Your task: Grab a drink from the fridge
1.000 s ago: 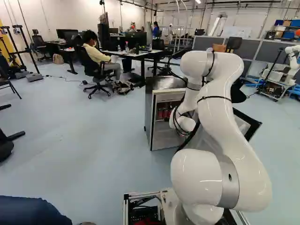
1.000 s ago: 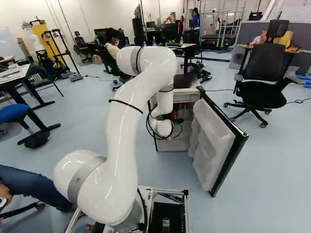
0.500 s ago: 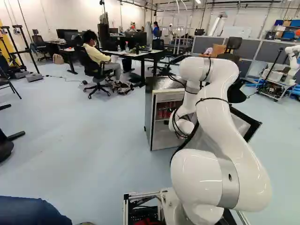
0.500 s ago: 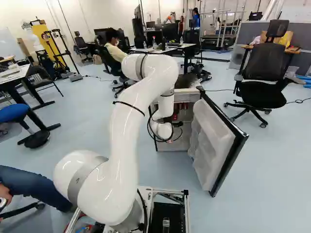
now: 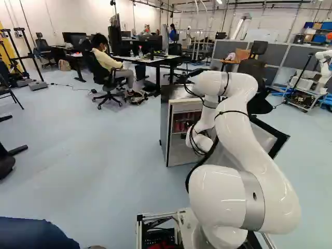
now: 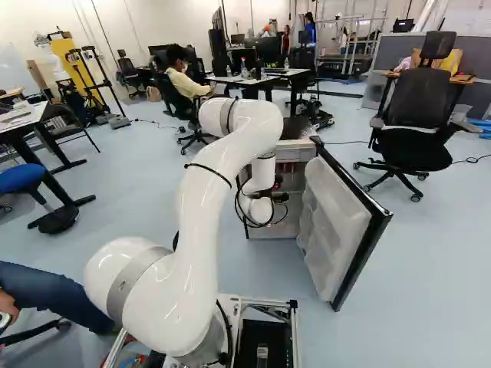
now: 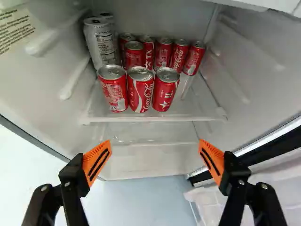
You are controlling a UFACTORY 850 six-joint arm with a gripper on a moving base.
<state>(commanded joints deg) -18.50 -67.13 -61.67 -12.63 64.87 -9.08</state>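
Ahead of me, inside the fridge (image 5: 165, 132), I see a pale shelf (image 7: 157, 119) with drinks standing upright on it. Three red cans (image 7: 140, 92) stand close side by side near its front edge. Behind them I see more red cans (image 7: 163, 52), bunched together, and at one end of that group, tall silver cans (image 7: 101, 44), one partly hiding another.

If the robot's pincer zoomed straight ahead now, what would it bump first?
The pincer would probably meet the front red cans or the shelf edge just below them; depth is hard to judge.
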